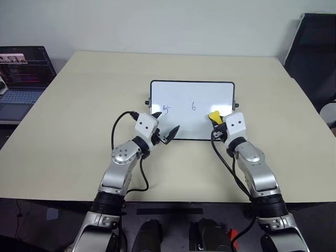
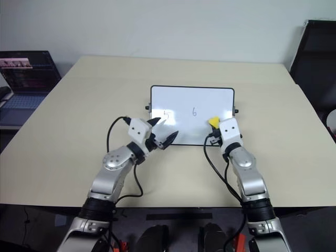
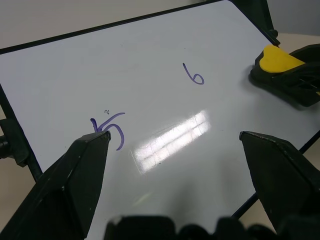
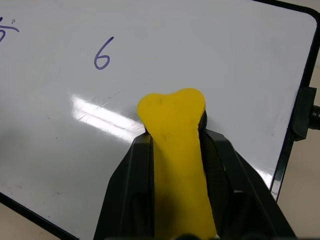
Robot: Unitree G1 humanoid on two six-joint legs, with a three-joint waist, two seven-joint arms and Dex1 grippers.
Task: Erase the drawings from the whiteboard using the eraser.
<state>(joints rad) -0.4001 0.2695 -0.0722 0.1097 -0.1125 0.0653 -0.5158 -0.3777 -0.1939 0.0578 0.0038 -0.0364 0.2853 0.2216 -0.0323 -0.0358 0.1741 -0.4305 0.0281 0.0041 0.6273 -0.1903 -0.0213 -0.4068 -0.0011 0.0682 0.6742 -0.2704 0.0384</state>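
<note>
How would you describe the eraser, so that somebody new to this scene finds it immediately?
Find the whiteboard in the middle of the beige table. Over its right part the right tool is shut on the eraser: a small yellow block, the only yellow thing there, right of the "6".

On the rectangular glossy white whiteboard with a thin black frame (image 1: pixel 210 94), two small handwritten digits in dark blue-purple ink can be read. A "5" (image 1: pixel 166 109) stands near the board's left side, at about 9 o'clock from the board's middle. A "6" (image 1: pixel 193 106) stands close to the middle of the board, at 3 o'clock from the "5" and well apart from it. The open laptop screen (image 1: pixel 25 64) shows coloured lines of text, too small to read.
</note>
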